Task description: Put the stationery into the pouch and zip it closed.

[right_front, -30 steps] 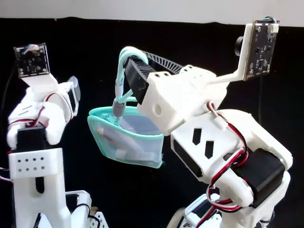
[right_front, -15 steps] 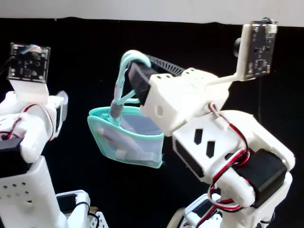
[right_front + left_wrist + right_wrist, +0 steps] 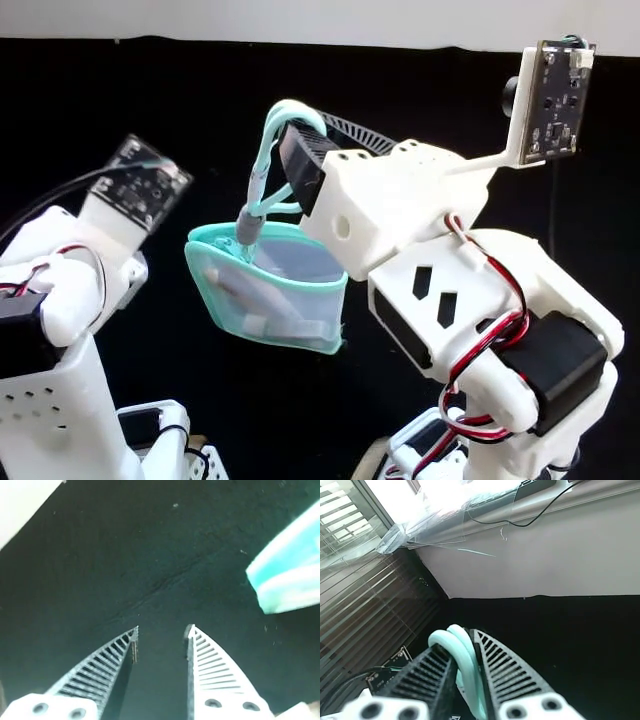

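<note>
One pouch (image 3: 270, 295) rests on the cloth, its loop (image 3: 258, 178) pinched in the right gripper (image 3: 460, 641); the left gripper (image 3: 161, 632), spread and empty, is newly tilted toward it, probably for zipping.

legible text: none | labels: none | numbers: none | signs: none

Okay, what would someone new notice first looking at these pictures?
The teal pouch resting on the cloth at the centre of the high view, pale items showing through its mesh side. Its looped strap is held up, pinched in the right end effector. The left end effector is open and empty above the black cloth.
</note>
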{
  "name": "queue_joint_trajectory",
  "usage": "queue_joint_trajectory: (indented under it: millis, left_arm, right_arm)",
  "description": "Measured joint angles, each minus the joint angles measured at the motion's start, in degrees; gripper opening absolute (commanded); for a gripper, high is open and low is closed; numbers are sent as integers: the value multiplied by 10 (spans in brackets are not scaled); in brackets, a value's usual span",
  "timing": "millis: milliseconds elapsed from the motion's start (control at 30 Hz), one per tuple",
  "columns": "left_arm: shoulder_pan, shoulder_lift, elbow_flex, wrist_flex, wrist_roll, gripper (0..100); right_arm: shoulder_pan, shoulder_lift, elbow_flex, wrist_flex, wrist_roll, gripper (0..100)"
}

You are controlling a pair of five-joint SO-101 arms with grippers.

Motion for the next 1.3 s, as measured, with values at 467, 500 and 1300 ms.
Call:
queue_joint_trajectory:
  millis: [467,500,1300]
  left_arm:
    - [0,-4,-76,8,-40,175]
    - [4,-8,-77,9,-40,175]
    - [218,-78,-33,11,-55,175]
  right_arm:
    - [0,0,0,0,0,5]
    - [0,0,0,0,0,5]
    - [69,27,-1,11,0,5]
